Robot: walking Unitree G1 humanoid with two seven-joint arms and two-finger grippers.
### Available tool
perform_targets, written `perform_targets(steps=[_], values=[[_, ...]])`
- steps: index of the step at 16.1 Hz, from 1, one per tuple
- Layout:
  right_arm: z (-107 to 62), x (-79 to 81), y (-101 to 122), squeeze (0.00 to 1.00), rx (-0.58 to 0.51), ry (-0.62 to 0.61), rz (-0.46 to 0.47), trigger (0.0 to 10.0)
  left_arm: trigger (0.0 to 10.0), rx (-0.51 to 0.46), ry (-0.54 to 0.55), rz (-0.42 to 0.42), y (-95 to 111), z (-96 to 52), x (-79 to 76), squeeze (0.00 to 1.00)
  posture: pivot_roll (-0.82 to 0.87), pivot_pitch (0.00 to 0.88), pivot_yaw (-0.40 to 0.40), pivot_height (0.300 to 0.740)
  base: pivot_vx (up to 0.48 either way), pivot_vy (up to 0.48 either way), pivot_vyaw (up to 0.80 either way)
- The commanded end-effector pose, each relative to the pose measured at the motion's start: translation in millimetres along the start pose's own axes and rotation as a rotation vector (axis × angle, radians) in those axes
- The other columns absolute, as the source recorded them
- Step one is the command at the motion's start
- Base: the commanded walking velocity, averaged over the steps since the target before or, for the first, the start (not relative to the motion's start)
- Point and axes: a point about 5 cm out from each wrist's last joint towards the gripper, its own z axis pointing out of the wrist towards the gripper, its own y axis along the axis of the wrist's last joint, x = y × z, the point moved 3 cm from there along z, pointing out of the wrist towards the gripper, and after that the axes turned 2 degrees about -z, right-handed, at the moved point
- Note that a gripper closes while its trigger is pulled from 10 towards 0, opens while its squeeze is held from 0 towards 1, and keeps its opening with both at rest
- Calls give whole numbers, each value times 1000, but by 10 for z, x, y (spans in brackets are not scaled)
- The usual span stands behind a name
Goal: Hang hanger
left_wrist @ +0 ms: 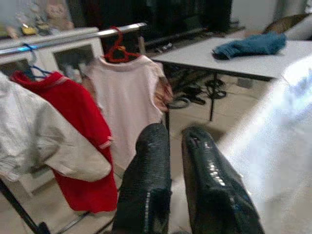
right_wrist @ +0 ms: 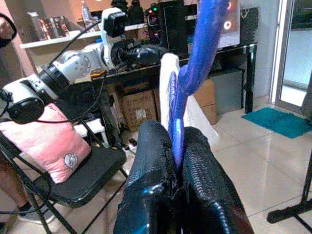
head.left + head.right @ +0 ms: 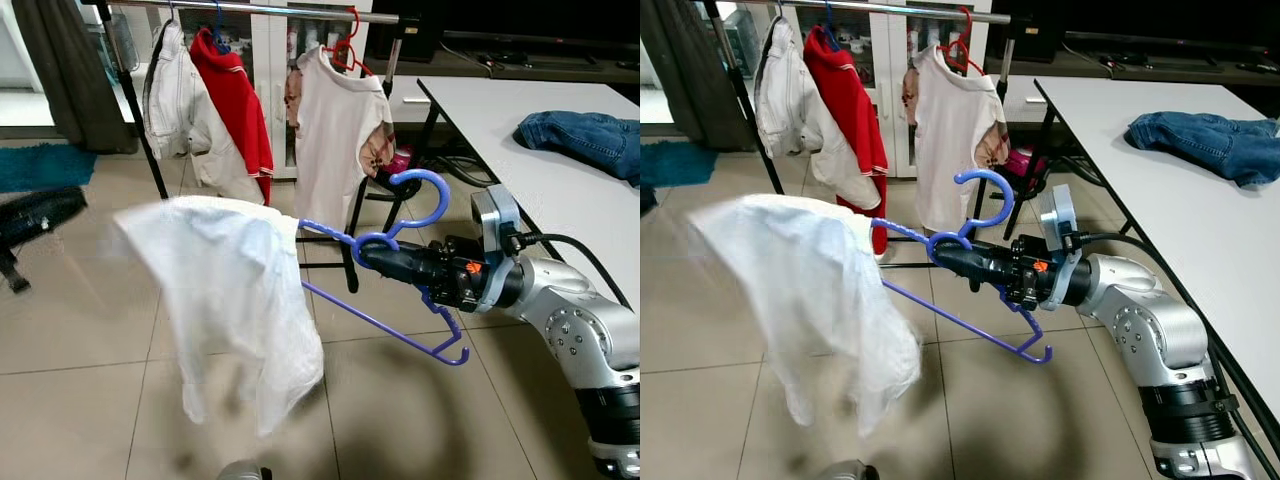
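Right pincer (image 3: 372, 252) is up front, both black fingers clamped tight on the neck of one purple hanger (image 3: 385, 300), just under its hook. Hook curls upward, and the hanger sticks out sideways in mid-air, well short of the clothes rail (image 3: 260, 9) and lower than it. One white shirt (image 3: 225, 300) is draped over the hanger's far arm and droops toward the tile floor (image 3: 80, 350), kinda blurry.

On the rail I count three garments already hanging: a white jacket (image 3: 175, 100) at the end, a red shirt (image 3: 235, 95) next to it on a blue hanger (image 3: 217, 20), and a cream tee (image 3: 335, 130) on a red hanger (image 3: 347, 45) nearest the desk (image 3: 530, 140). One pair of blue jeans (image 3: 585, 140) is bunched on the desk, off to the side of the rail.

Left pincer (image 1: 176, 146) has its two fingers almost together with a thin gap, gripping nothing, pointed at the rail's garments.
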Motion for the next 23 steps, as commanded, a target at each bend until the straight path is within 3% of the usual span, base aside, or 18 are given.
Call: perform_targets(steps=[1,4,5,7,9,11,13,15,17,20,22,23], values=[[-5,-72,71,0,1,-39,-45,10000,10000,10,8,43,101,-14,87,1000,40,1,-36,740,0,0,0],[-2,-122,63,0,32,-70,-72,10000,10000,-6,-11,75,239,27,156,1000,46,1,-45,740,0,0,0],[46,-101,27,0,105,-51,-121,10000,10000,-63,-188,62,423,327,-31,1000,50,0,-46,740,0,0,0],[88,-72,11,0,133,-30,-148,10000,10000,-61,-323,62,450,538,-212,1000,50,0,-41,740,0,0,0],[163,-39,15,0,152,-12,-187,10000,10000,-62,-564,53,447,938,-570,1000,43,0,-22,740,0,0,0],[192,-23,13,0,159,-4,-204,10000,10000,-55,-688,45,439,1105,-758,1000,37,0,-12,740,0,0,0],[202,-23,6,0,167,-3,-215,10000,10000,-33,-766,43,420,1166,-873,1000,33,0,-4,740,0,0,0],[206,10,3,0,172,11,-229,10000,10000,70,-884,71,305,1204,-979,0,17,0,17,740,0,0,0],[188,30,3,0,176,21,-230,10000,10000,112,-909,89,255,1215,-968,0,13,0,19,740,0,0,0],[166,37,0,0,185,25,-234,10000,10000,245,-924,202,17,1220,-931,0,10,0,18,740,0,0,0],[172,45,2,0,186,33,-235,10000,3490,315,-887,264,-135,1249,-857,0,10,0,15,740,0,0,0],[178,51,1,0,186,38,-234,10000,0,300,-880,250,-151,1265,-848,0,11,0,12,740,0,0,0]])
